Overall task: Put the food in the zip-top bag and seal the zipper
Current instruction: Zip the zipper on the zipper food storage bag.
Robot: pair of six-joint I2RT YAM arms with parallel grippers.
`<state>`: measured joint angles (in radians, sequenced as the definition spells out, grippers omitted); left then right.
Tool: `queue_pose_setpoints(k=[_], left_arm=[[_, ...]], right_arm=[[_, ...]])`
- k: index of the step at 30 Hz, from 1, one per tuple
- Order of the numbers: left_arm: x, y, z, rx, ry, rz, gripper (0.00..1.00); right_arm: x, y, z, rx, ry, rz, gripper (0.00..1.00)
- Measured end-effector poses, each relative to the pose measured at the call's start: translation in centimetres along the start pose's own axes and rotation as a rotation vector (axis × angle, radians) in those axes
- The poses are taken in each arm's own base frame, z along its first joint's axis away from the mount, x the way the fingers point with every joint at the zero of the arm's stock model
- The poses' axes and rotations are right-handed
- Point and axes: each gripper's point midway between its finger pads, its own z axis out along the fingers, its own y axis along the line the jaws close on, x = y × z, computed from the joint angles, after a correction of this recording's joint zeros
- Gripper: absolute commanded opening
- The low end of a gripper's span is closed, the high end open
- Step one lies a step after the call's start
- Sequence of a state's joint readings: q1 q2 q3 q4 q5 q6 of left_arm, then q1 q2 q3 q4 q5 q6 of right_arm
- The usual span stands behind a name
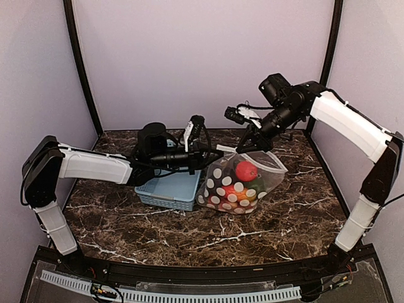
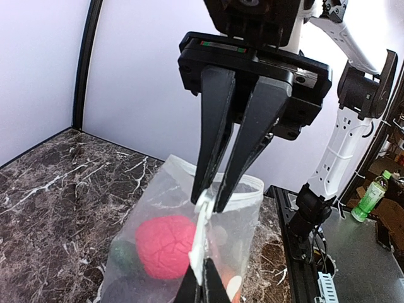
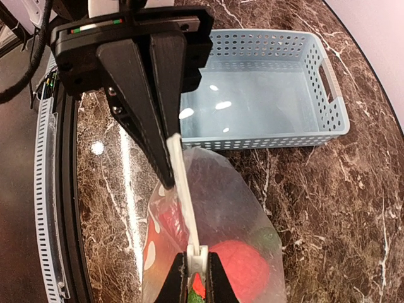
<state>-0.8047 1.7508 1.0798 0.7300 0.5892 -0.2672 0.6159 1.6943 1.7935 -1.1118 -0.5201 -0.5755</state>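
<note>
Beside the basket (image 1: pixel 165 201), the bag (image 1: pixel 268 177) lay full of food (image 1: pixel 246 170), its zipper (image 3: pixel 182 183) stretched between left jaws and right jaws, both clamped on it, apparently for sealing.

Zip-top bag (image 1: pixel 271 169) cloudy, matt see-through plastic (zipper (image 3: pixel 182 183) matt); table (image 1: pixel 252 233) polished marble-look.

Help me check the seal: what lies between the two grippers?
The whitish zipper strip, running from the right gripper to the left gripper, seen in the right wrist view.
</note>
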Motion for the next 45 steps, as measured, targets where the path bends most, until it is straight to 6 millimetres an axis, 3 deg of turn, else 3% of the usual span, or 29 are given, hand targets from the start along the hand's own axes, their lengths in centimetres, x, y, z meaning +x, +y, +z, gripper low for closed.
queue_pose_setpoints(k=[8, 20, 31, 45], left_arm=[[-0.4, 1.0, -0.5, -0.034, -0.031, -0.006, 0.01], [-0.9, 2.3, -1.2, -0.058, -0.064, -0.034, 0.01], [0.5, 3.6, -0.7, -0.063, -0.067, -0.080, 0.01], [0.8, 3.9, -0.6, -0.060, -0.072, -0.085, 0.01]], right_arm=[[2.4, -1.7, -1.8, 0.047, 0.025, 0.044, 0.00], [6.6, -2.6, -4.0, 0.119, 0.072, 0.080, 0.00], [11.0, -4.4, -5.6, 0.174, 0.114, 0.141, 0.00], [13.8, -5.4, -7.5, 0.222, 0.145, 0.165, 0.00]])
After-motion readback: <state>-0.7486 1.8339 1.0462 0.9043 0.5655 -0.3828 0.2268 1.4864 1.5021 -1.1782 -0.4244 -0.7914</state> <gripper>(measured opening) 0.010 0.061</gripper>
